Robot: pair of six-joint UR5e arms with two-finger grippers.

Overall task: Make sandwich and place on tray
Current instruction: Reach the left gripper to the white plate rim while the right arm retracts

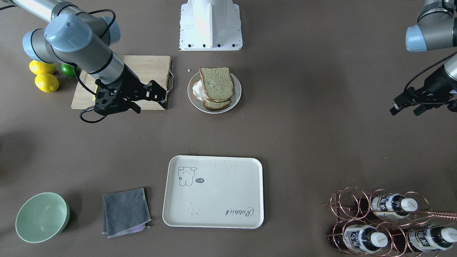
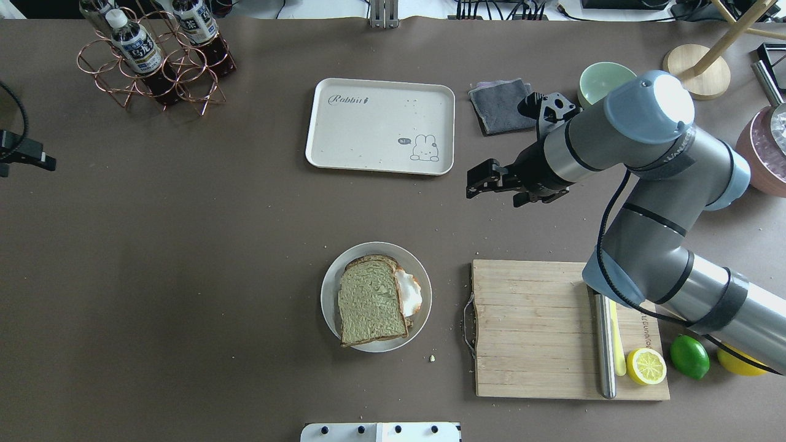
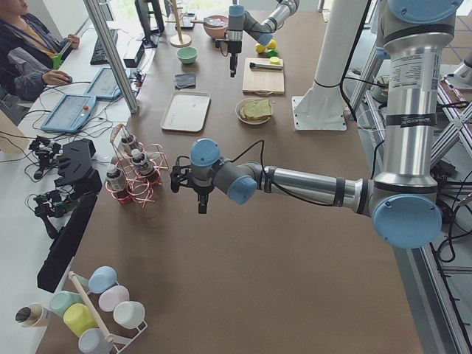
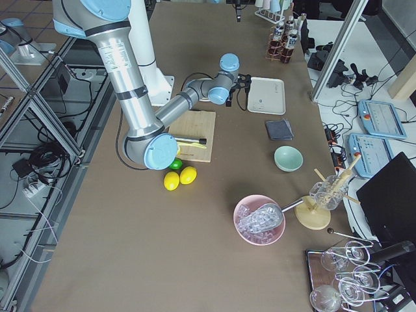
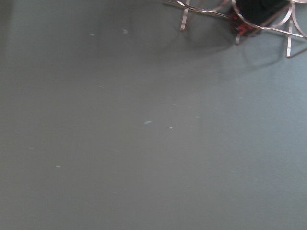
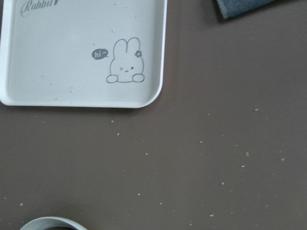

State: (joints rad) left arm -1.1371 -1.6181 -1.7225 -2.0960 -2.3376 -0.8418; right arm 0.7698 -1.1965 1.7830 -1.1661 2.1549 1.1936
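From where I stand, the making part looks finished. The sandwich (image 2: 371, 301) sits stacked on its round white plate (image 2: 327, 301): one greenish bread slice on top, a second under it, and the white of the fried egg (image 2: 409, 292) squeezed out along the side toward the robot's right. What is left, as I judge it, is the whole move to the tray (image 2: 381, 138). The tray lies well apart from the plate, on the far side of the tabletop (image 2: 184, 258) from the robot, and holds nothing but a few crumbs.

Neither arm is on the job at this moment. The right gripper (image 1: 150, 106) hangs above bare tabletop between the near right corner of the tray and the wooden cutting board (image 2: 534, 325). Its fingers look spread and it holds nothing. The left gripper (image 1: 404, 111) is far off to the robot's left, near the copper bottle rack (image 1: 378, 221), and also seems spread and empty.

The top slice's long axis runs roughly from the robot toward the tray, tilted a little. Its domed crust end points away from the robot and its flat end faces the base. The tray's long side runs across the table, left to right, so its broad edge faces the plate
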